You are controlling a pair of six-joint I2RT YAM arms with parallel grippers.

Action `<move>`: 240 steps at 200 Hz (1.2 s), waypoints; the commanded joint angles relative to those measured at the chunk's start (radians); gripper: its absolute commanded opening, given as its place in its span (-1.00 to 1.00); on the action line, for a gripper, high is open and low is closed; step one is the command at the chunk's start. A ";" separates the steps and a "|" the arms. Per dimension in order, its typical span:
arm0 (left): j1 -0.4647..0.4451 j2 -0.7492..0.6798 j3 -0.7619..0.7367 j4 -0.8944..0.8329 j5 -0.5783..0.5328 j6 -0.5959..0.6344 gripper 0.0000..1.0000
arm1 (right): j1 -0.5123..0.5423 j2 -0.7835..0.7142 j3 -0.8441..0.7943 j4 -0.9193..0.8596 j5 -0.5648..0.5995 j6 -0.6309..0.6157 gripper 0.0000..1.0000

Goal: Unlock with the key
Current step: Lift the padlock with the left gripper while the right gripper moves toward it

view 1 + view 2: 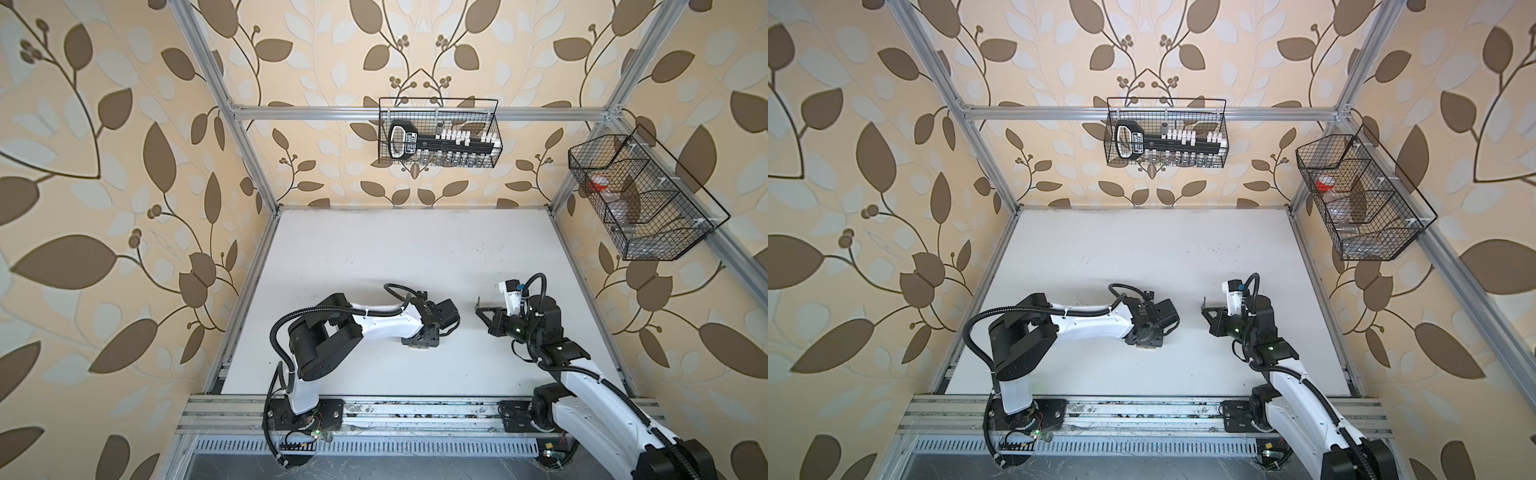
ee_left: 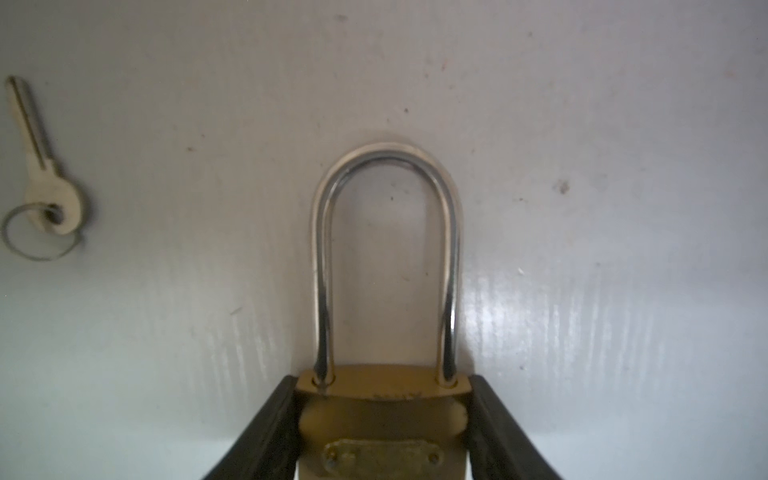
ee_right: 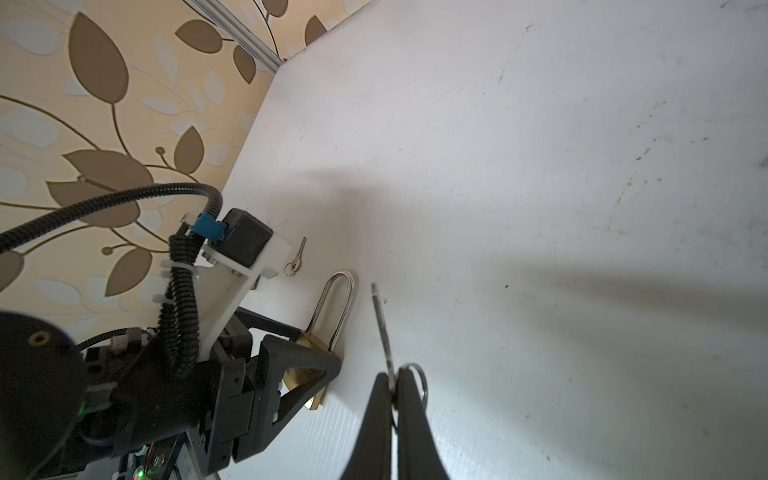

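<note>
Your left gripper [image 2: 384, 380] has its black fingers [image 2: 274, 428] set against both flanks of the squat brass padlock [image 2: 382, 411], apparently in contact. The lock lies flat on the white table [image 2: 582, 124], its long steel shackle [image 2: 324, 270] pointing away from the wrist. Your right gripper [image 3: 394, 380] is pinched tight on the head of a thin silver key [image 3: 382, 328], blade jutting ahead, not yet at the lock (a spare pale key [image 2: 45, 178] lies loose nearby). Expect the lock to be dense, rigid and slick, so hold its flat sides; the key is light and may pivot, so grip it at the head.
</note>
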 commanded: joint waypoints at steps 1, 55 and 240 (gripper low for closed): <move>0.084 -0.110 0.021 -0.014 0.017 0.130 -0.58 | -0.005 -0.025 -0.023 0.023 0.007 -0.003 -1.00; 0.232 -0.290 -0.033 0.286 0.062 0.375 -1.00 | -0.003 0.149 0.058 0.082 -0.039 0.060 -1.00; 0.224 -0.545 -0.740 1.625 0.122 0.612 -1.00 | 0.258 0.423 0.286 0.181 0.201 -0.054 -1.00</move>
